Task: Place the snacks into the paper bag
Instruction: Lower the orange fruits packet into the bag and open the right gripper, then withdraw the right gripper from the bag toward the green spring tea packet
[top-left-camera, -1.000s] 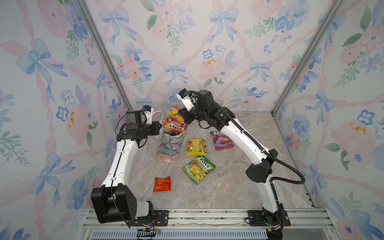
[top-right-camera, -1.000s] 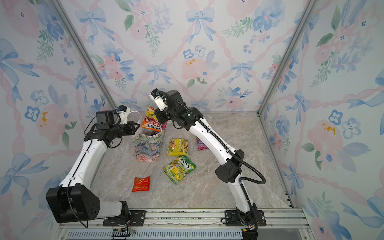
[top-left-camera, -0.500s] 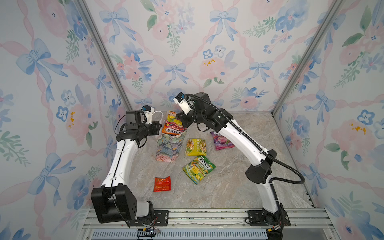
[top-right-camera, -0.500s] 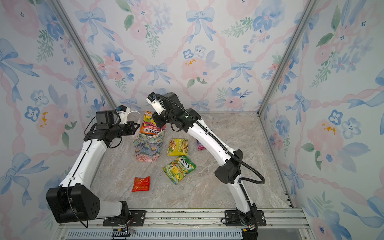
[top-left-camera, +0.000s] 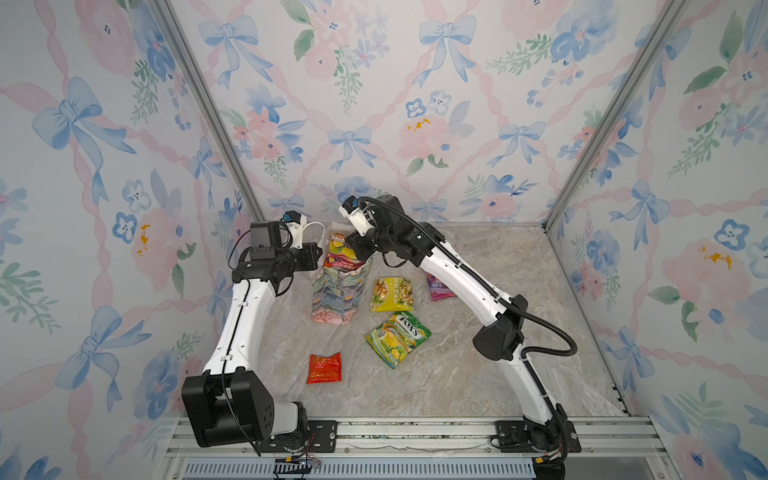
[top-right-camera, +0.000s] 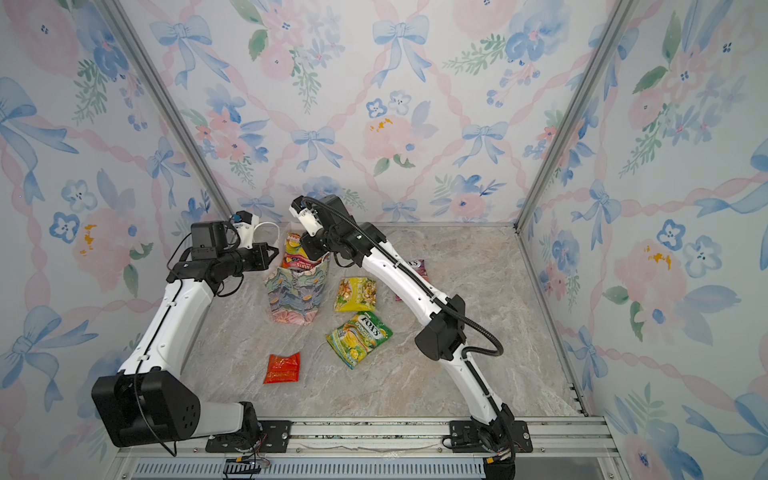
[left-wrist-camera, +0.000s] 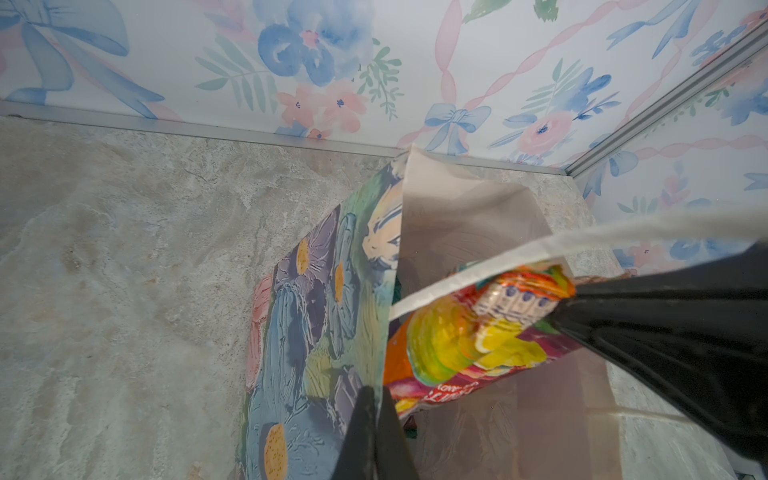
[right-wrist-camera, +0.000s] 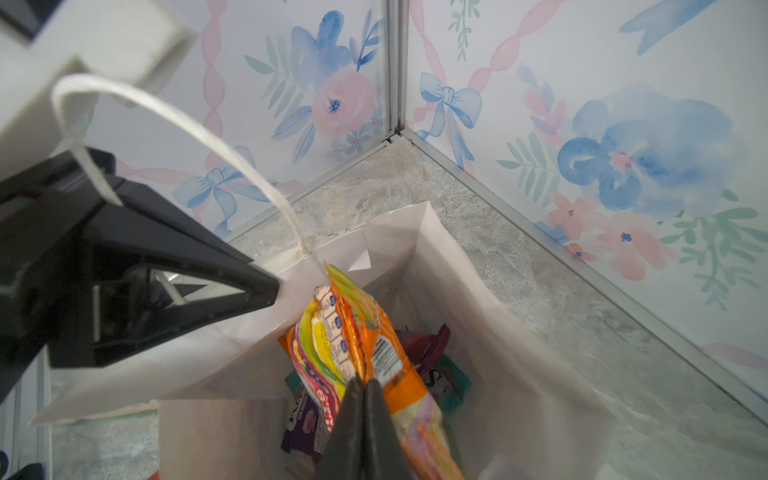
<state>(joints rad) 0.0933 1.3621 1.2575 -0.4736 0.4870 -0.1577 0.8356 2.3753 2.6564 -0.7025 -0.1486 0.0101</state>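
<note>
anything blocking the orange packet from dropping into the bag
Nothing visible. The orange packet, pinched by the right hand, sits in the paper bag mouth, which the left hand holds open; other packets lie lower inside.

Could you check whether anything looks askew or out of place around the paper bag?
Yes: the orange packet stands tilted, half out of the paper bag, pinched by the right gripper. The left gripper clamps the bag's rim, so its mouth looks skewed.
</note>
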